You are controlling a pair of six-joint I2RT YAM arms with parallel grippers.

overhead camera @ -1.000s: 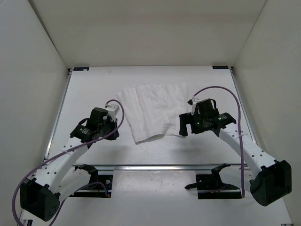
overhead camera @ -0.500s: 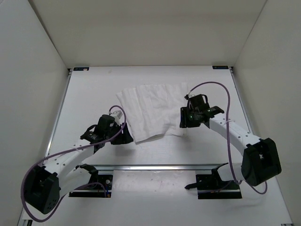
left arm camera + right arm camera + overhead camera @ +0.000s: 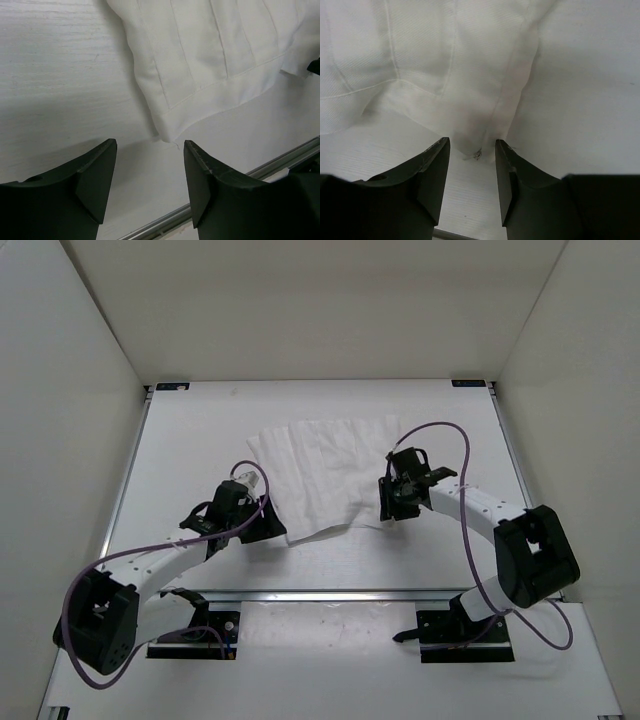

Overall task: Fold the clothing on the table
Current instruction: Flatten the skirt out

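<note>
On the middle of the tabletop, a little toward the far side, lies the clothing, spread almost flat with its long edges running left to right. It is thin white cloth with fine wrinkles and straight crease lines, so it is judged to be very light, soft and without any stiffness. It will probably hang down and bend wherever it is not supported, and it may slide easily over the smooth surface. It does not look fragile, but a careless pull could bunch it up or spoil the existing creases.

The best places to take hold seem to be the two near corners, where the hem makes the cloth a little thicker. The near left corner lies just beyond the left hand, whose fingers stand wide apart and low above the surface, with nothing between them. The near right corner reaches just into the gap of the right hand. Those fingers are also apart, closer together than the left ones, and they are not pressed on the cloth. Taking both corners together should keep the edge straight during the fold.

Counted, there is one piece of clothing, one tabletop and two hands. How many layers the cloth has cannot be told.
</note>
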